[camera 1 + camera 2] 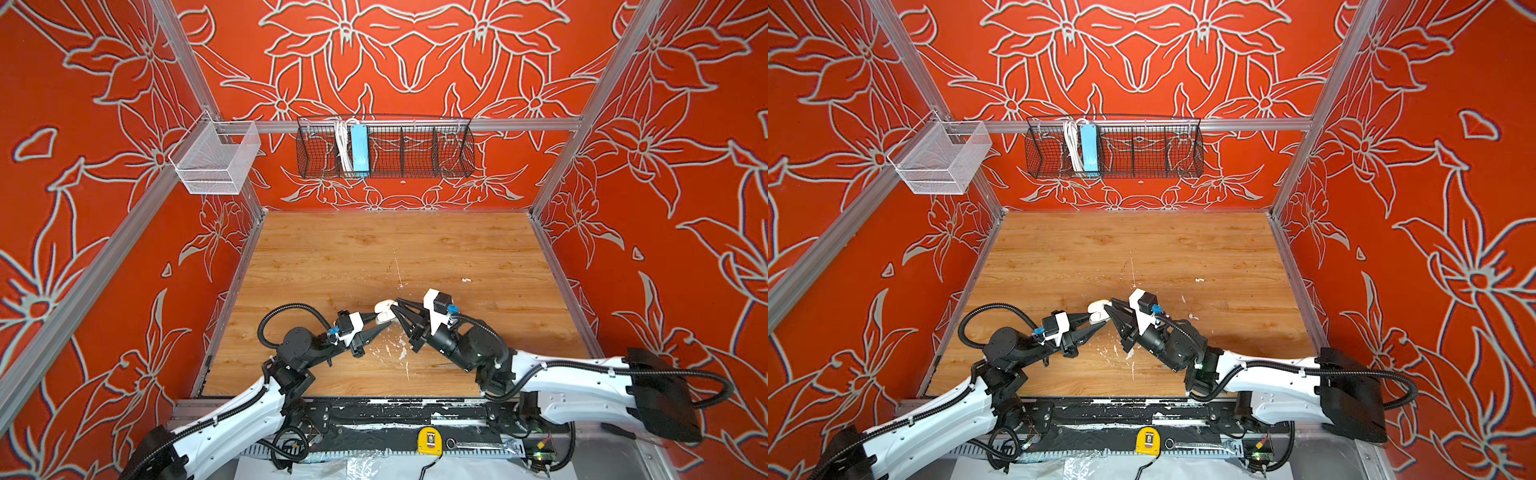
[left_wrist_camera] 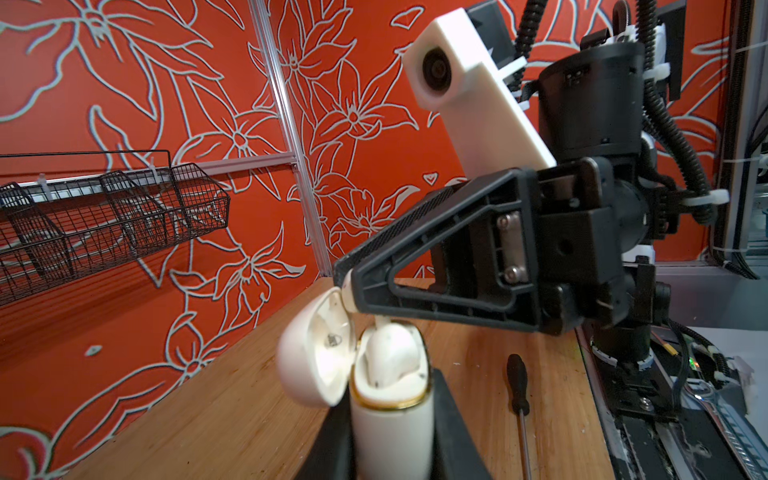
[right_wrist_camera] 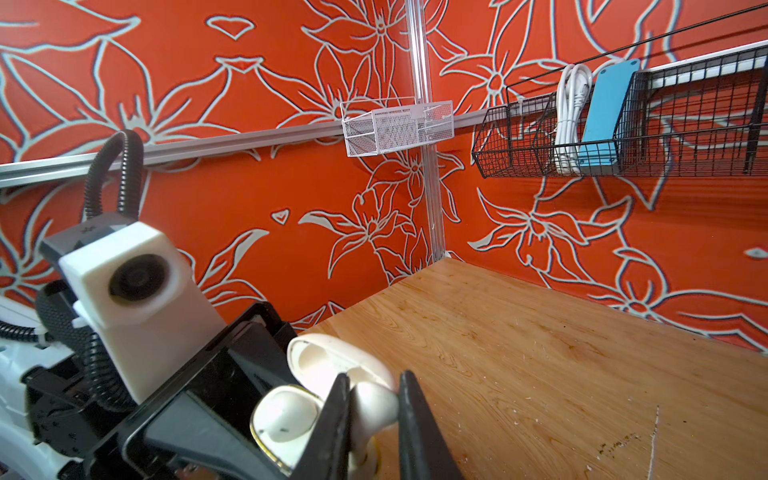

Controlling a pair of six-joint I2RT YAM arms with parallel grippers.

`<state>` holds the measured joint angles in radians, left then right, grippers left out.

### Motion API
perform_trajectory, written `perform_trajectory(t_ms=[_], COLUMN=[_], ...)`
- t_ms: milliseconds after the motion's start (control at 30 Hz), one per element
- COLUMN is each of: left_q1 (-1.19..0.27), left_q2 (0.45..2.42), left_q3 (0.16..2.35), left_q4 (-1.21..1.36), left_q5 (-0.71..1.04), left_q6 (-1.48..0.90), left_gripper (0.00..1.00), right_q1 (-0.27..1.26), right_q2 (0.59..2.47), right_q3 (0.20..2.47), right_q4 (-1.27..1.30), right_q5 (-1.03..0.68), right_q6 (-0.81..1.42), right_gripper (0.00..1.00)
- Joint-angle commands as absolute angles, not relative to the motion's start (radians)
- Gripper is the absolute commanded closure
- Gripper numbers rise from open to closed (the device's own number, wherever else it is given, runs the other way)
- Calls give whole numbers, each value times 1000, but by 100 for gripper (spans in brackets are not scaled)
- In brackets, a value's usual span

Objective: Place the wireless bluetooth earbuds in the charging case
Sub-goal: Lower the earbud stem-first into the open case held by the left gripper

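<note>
Your left pincer (image 2: pixel 392 434) clamped the open charging case (image 2: pixel 395 415) upright; your right pincer (image 3: pixel 372 390) pinched an earbud (image 3: pixel 370 409) at its opening, another earbud (image 2: pixel 390 357) already seated.

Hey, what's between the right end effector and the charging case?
An earbud, pinched in the right end effector at the mouth of the open charging case. Both wrist views show it.

White-shelled arms (image 1: pixel 582 386) with black joints (image 1: pixel 297 338), ribbed black cables (image 1: pixel 291 306), white camera housings (image 2: pixel 478 116), black triangular fingers (image 2: pixel 407 224).

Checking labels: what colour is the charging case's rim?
The charging case has a gold rim; left wrist view.
</note>
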<state>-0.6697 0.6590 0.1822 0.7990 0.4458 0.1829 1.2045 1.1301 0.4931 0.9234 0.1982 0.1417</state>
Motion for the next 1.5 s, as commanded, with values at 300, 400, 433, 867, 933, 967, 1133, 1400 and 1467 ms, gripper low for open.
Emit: perform_trajectory(t_ms=[300,400,433,867,933,967,1133,1400,1467], left_q1=[-681,-681,-681,-681,-681,-681,-681,-681,-681], left_q2=[635,637,638,662,671,675,696,712,712], left_q3=[193,194,194,227,238,239,255,264,265], left_q4=[840,836,836,780,761,761,743,738,734], left_q5=[399,393,392,406,417,424,451,460,461], left_q6=[195,196,198,221,229,232,247,248,250], left_gripper=[100,100,100,100,100,100,100,100,100], right_q1=[1233,1235,1235,1235,1235,1236,1235,1236,1235], right_q2=[1137,1119,1109,912,896,894,917,984,999], right_q3=[512,503,498,454,484,495,535,627,636], right_q4=[904,900,898,773,694,668,612,482,477], right_q5=[197,208,212,257,255,249,221,279,293], right_q6=[120,121,123,124,126,124,121,154,164], right_gripper=[79,69,66,61,64,64,64,63,63])
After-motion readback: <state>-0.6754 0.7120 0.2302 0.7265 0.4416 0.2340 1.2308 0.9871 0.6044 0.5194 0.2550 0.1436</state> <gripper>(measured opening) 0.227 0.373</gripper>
